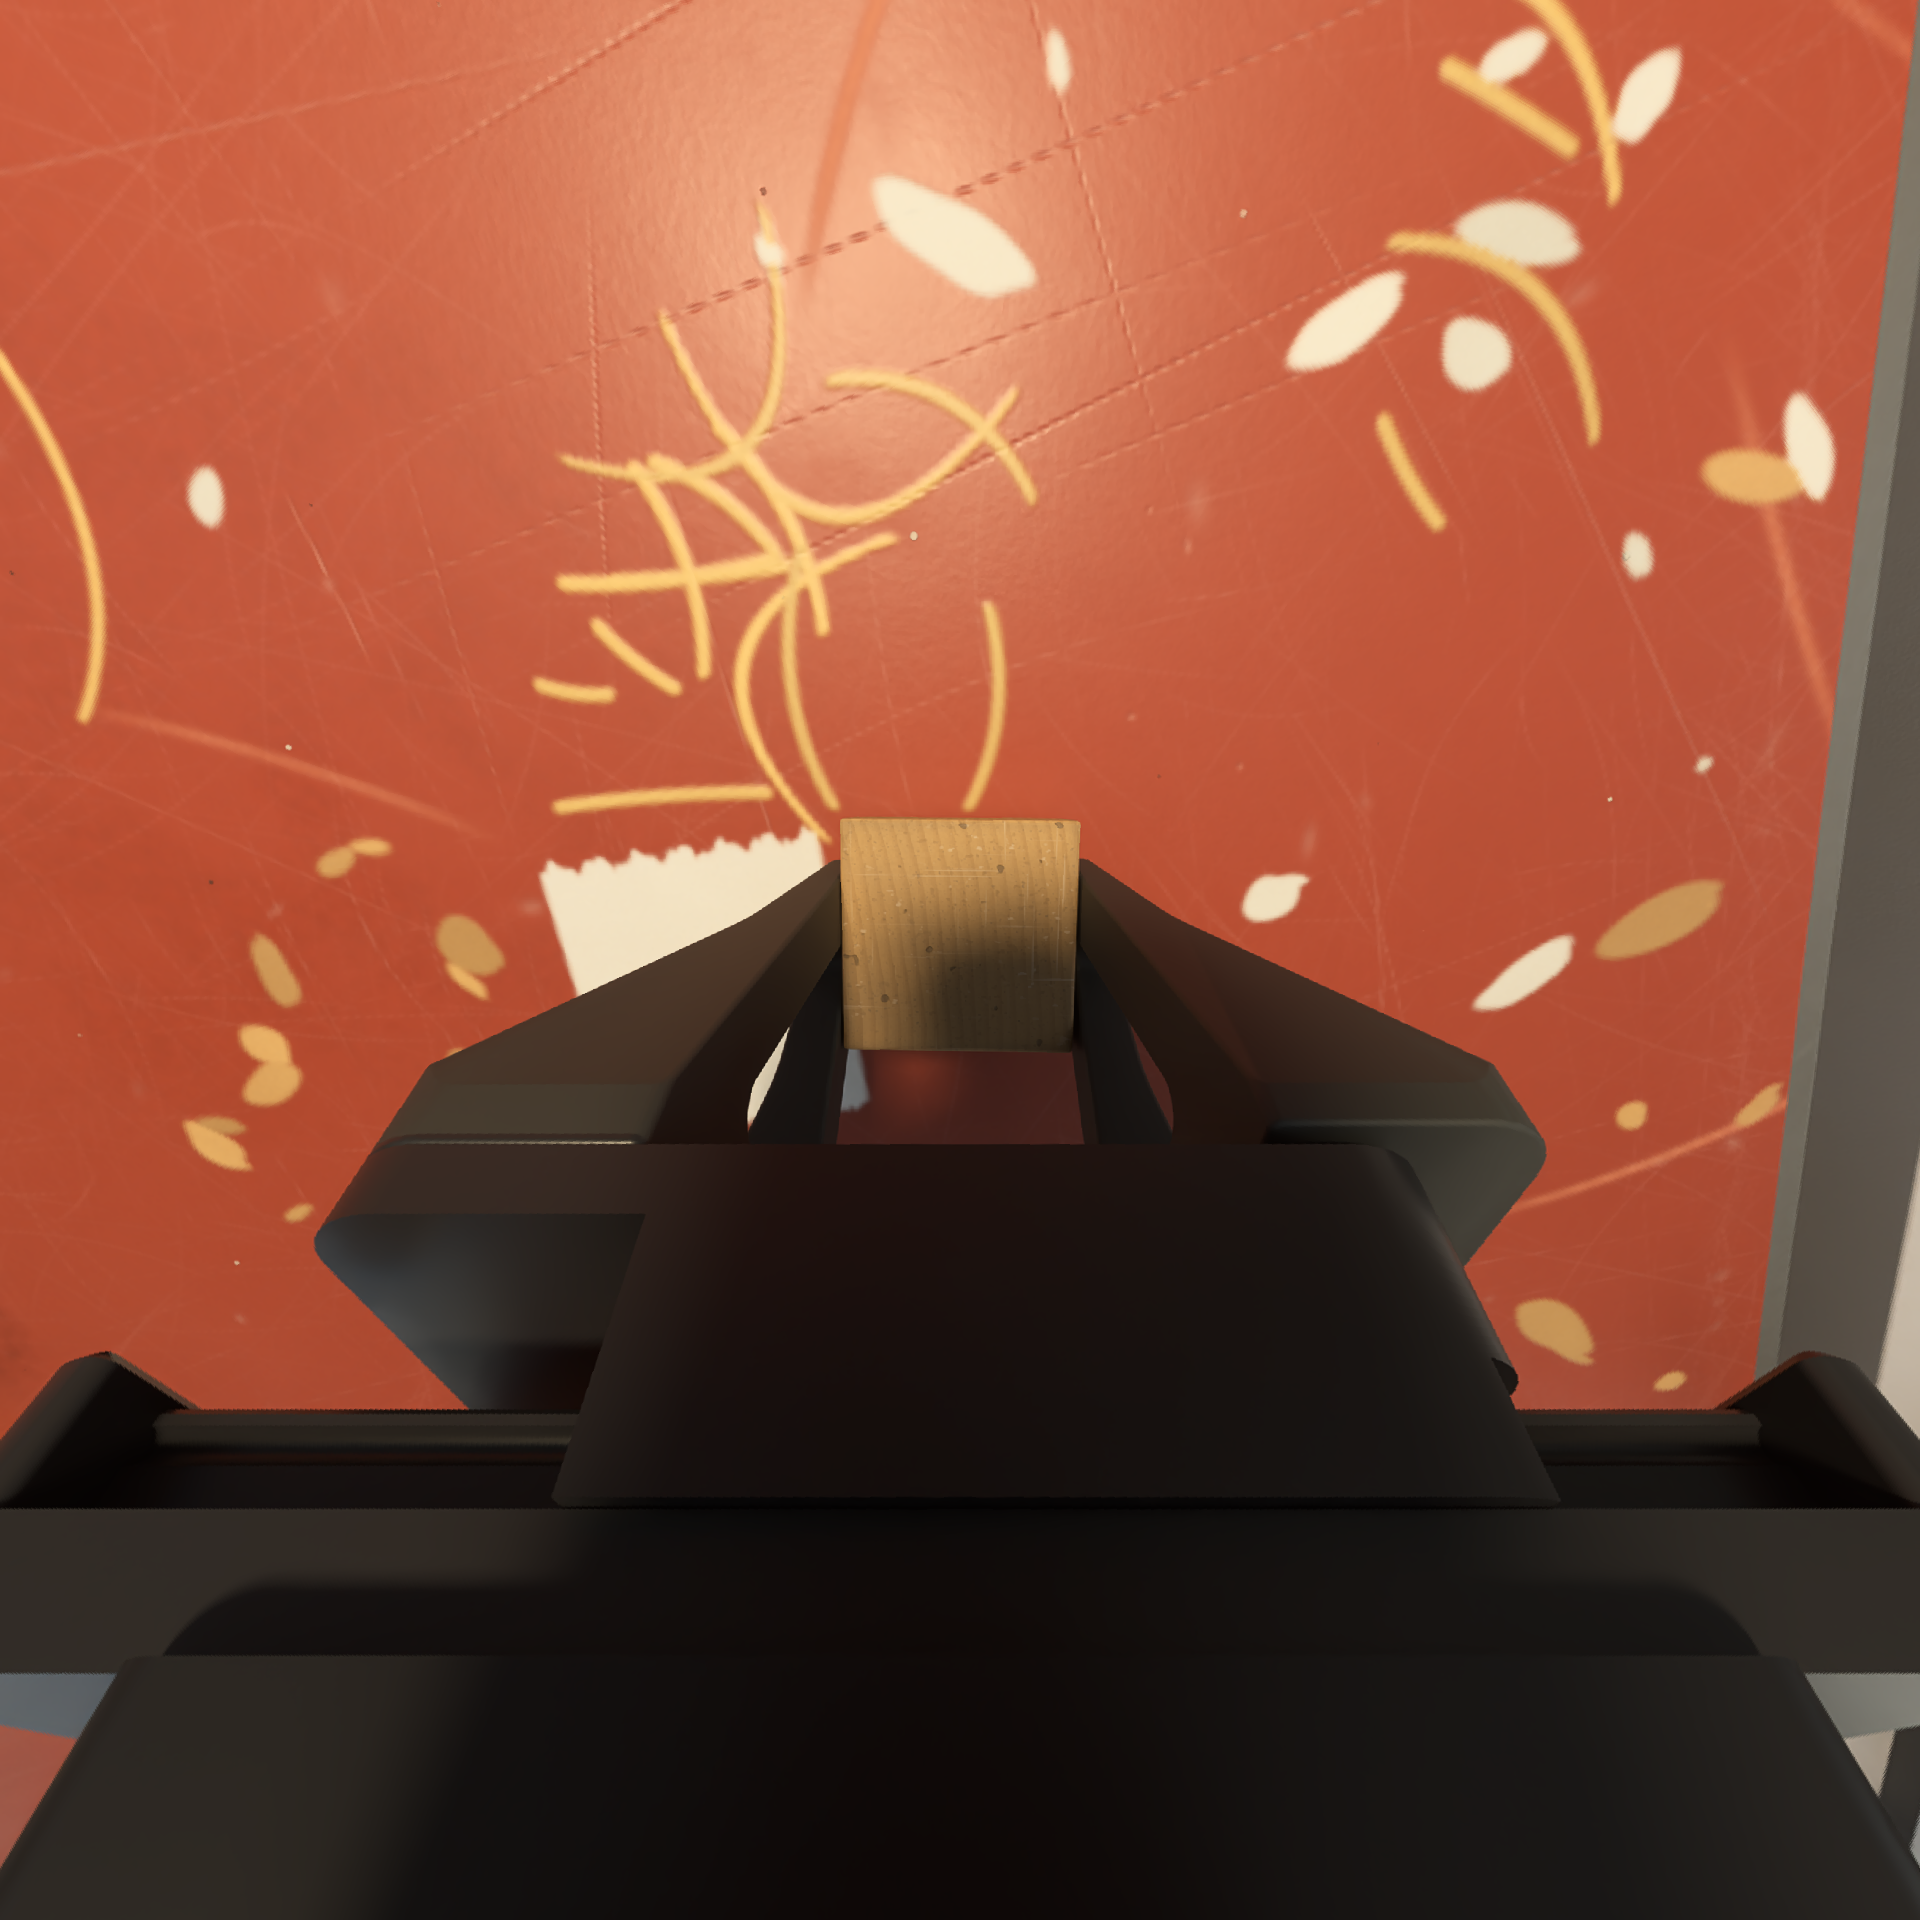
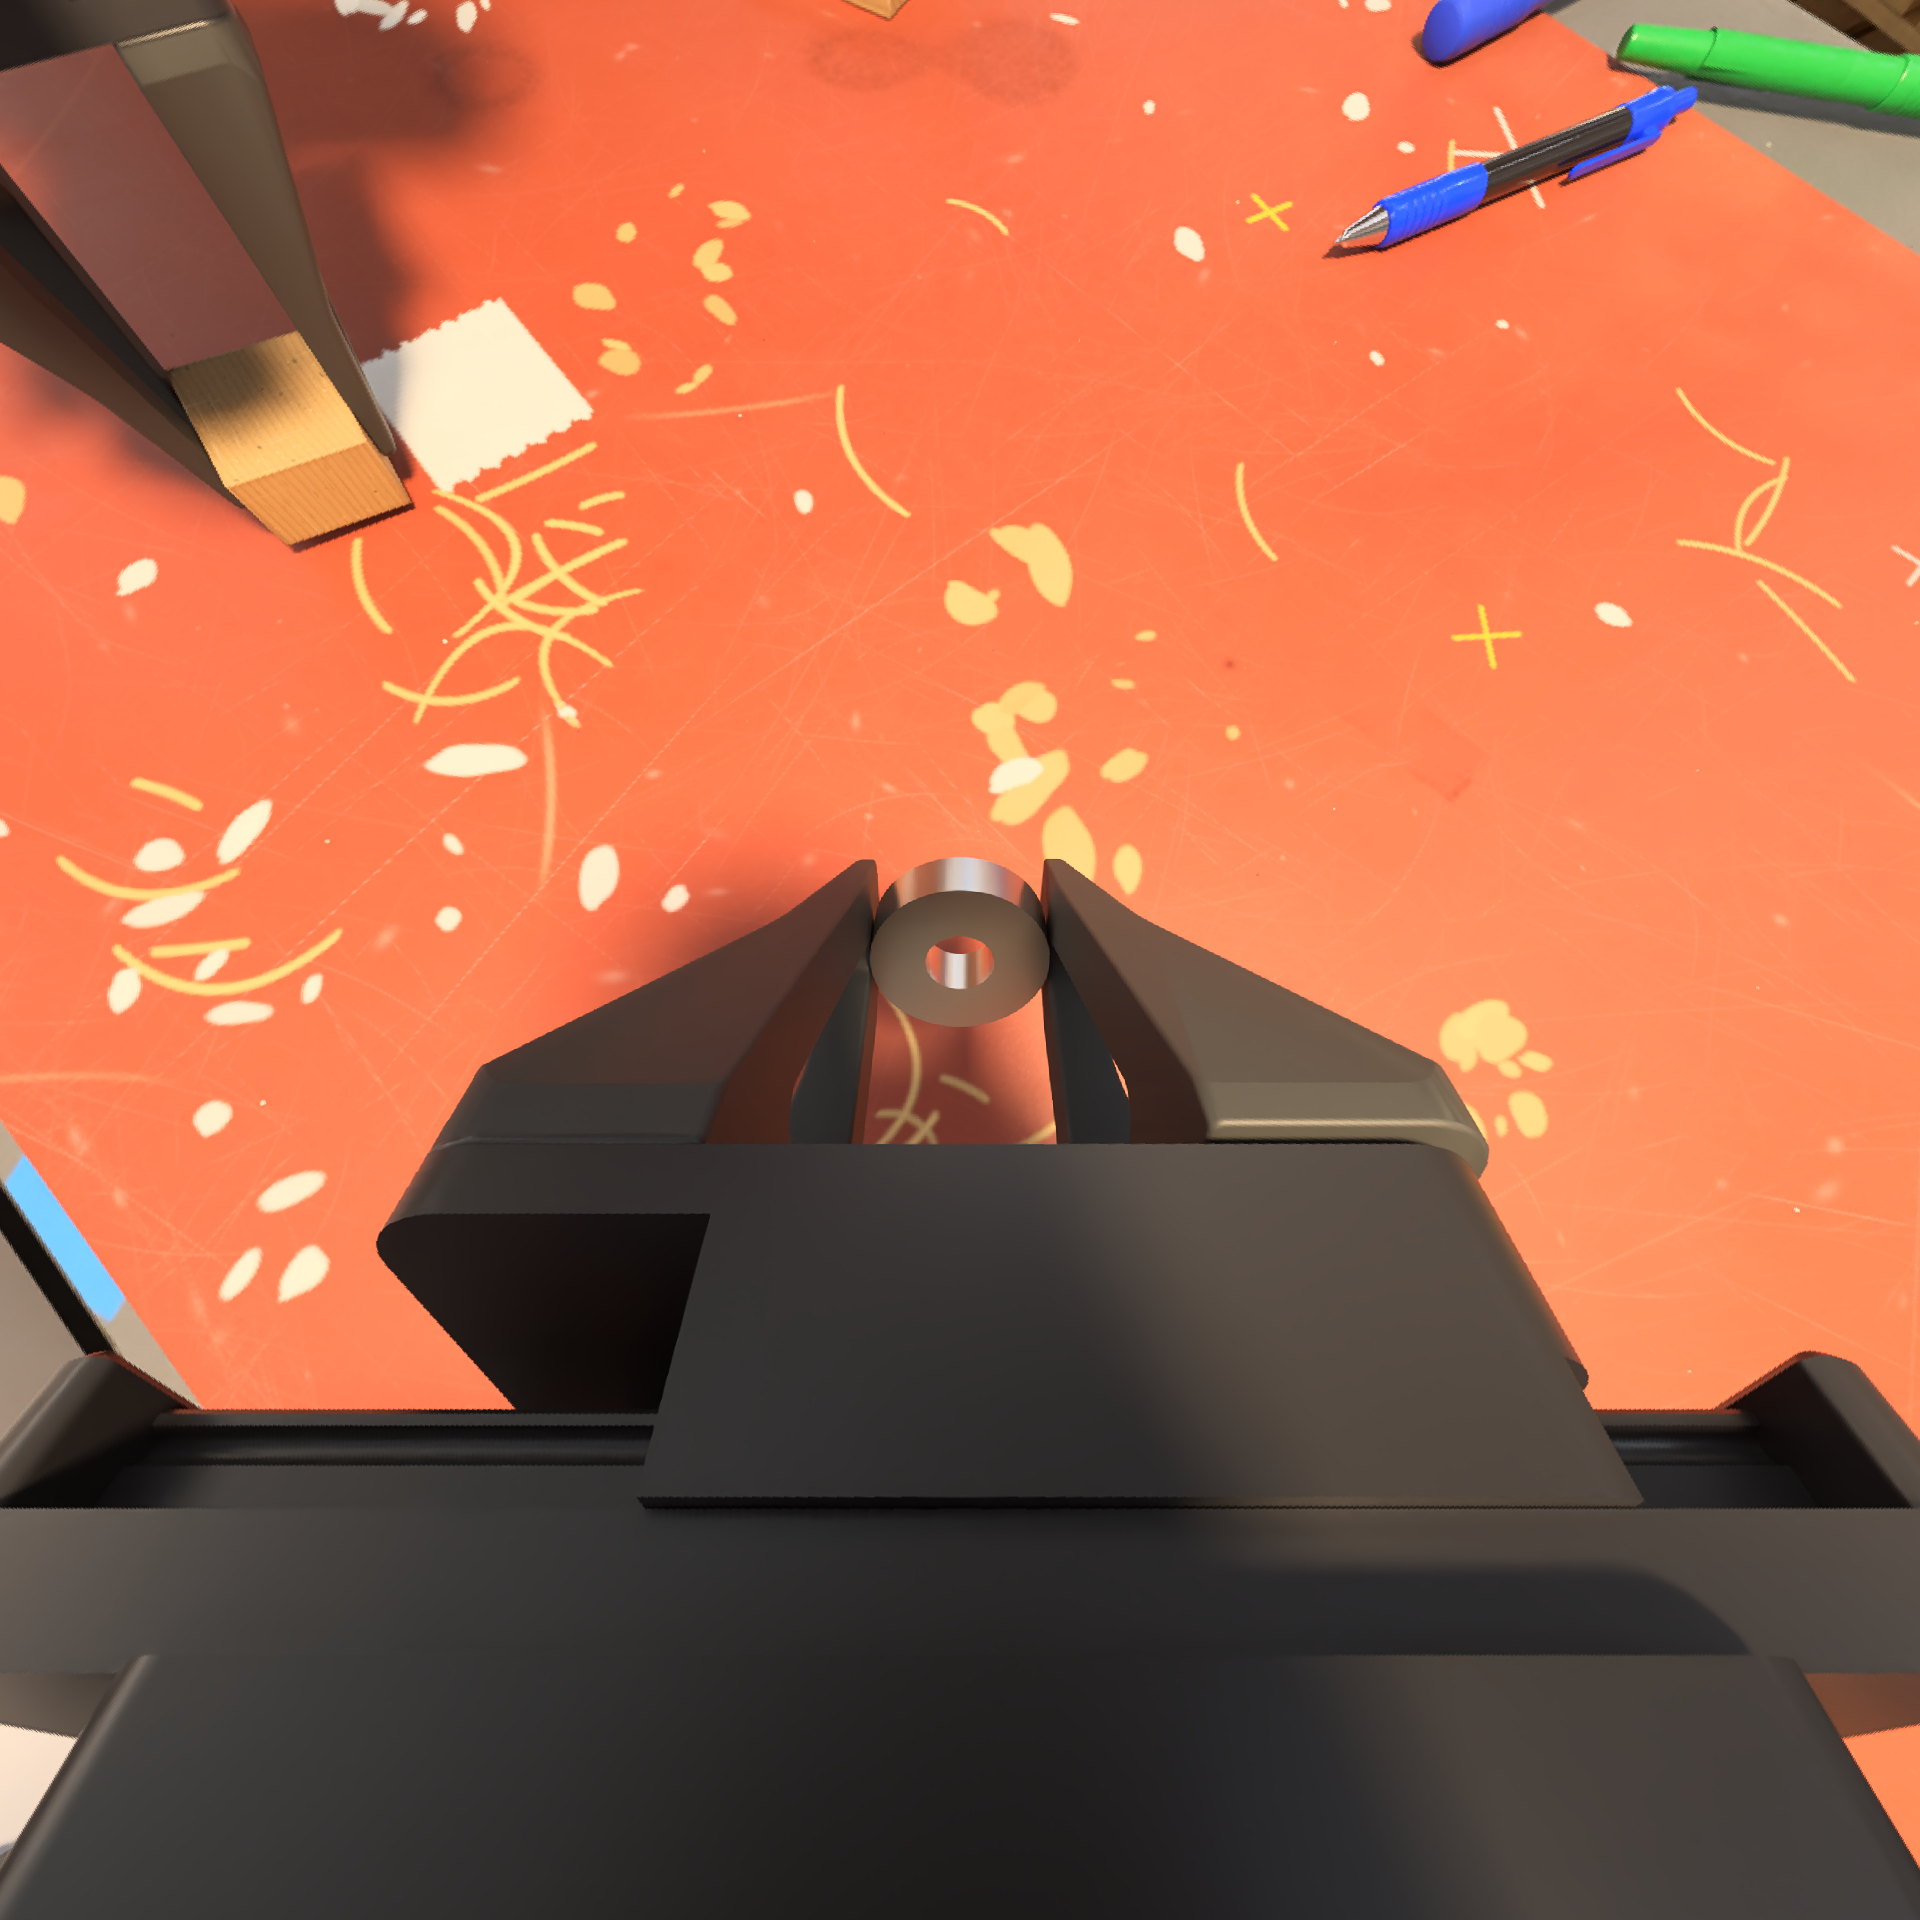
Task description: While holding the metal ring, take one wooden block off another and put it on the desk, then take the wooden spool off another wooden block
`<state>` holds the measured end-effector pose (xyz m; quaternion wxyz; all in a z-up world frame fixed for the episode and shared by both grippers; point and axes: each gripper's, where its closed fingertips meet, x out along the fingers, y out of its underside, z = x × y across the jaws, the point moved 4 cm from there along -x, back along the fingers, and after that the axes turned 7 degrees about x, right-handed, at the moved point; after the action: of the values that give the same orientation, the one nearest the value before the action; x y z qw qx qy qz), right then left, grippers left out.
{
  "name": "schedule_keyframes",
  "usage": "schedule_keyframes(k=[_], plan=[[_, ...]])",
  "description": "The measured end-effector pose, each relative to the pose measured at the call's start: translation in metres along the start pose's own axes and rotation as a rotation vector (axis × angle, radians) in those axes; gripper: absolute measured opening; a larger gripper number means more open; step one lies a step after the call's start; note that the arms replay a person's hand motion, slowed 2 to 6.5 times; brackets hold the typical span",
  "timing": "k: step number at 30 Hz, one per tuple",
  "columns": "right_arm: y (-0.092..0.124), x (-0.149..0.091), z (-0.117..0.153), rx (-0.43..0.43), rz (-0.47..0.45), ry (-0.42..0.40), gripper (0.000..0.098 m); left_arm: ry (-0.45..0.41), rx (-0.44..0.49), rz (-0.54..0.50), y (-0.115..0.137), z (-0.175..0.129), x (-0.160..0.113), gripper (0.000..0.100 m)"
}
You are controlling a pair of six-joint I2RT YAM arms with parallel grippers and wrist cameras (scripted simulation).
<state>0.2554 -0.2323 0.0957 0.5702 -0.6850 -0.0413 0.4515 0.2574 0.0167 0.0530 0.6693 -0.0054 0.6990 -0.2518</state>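
My left gripper point(image 1: 958, 940) is shut on a pale wooden block point(image 1: 958, 914), seen end-on between its black fingers above the red patterned desk mat point(image 1: 1247, 644). The right wrist view shows the same block point(image 2: 301, 457) at the upper left, held by the left gripper point(image 2: 281, 416), its lower end at or just above the mat. My right gripper point(image 2: 958, 951) is shut on a small metal ring point(image 2: 958, 997), held a little above the mat. A corner of another wooden piece point(image 2: 878, 6) shows at the top edge. The spool is not in view.
A blue pen point(image 2: 1507, 166), a green marker point(image 2: 1777, 62) and another blue object point(image 2: 1465, 26) lie at the mat's far right corner. The mat's right edge and a grey surface point(image 1: 1860, 727) show in the left wrist view.
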Motion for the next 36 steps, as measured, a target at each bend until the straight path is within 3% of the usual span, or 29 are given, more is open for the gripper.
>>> schedule_keyframes(k=[4,6,10,12,14,17,21,26,31,36], plan=[[0.001,0.0,0.001,0.001,0.002,-0.002,0.026,-0.011,0.009,0.003,0.001,-0.001,-0.001,0.034],[0.001,0.0,0.001,0.002,0.003,-0.002,0.026,-0.019,0.01,0.007,0.001,-0.001,-0.002,0.039],[0.002,0.0,0.001,0.002,0.003,-0.003,0.026,-0.035,0.009,0.015,0.002,0.0,-0.006,0.077],[0.002,0.001,0.001,0.002,0.003,-0.003,0.026,-0.04,0.005,0.016,0.002,0.0,-0.008,0.087],[0.002,0.001,0.001,0.002,0.004,-0.002,0.026,-0.046,-0.001,0.012,0.002,0.0,-0.012,0.087],[0.002,0.001,0.001,0.002,0.005,-0.001,0.026,-0.055,-0.015,-0.007,0.0,-0.001,-0.021,0.076],[0.003,0.001,0.001,0.005,0.01,-0.001,0.026,-0.07,-0.042,-0.073,-0.004,-0.002,-0.04,0.078],[0.005,0.003,0.0,0.011,0.018,-0.003,0.026,-0.119,-0.094,-0.194,-0.005,0.001,-0.075,0.073],[0.005,0.004,-0.001,0.019,0.026,-0.006,0.026,-0.217,-0.179,-0.301,0.006,0.015,-0.115,0.072],[0.005,0.006,-0.001,0.023,0.04,-0.012,0.026,-0.353,-0.314,-0.379,0.034,0.043,-0.152,0.072]])
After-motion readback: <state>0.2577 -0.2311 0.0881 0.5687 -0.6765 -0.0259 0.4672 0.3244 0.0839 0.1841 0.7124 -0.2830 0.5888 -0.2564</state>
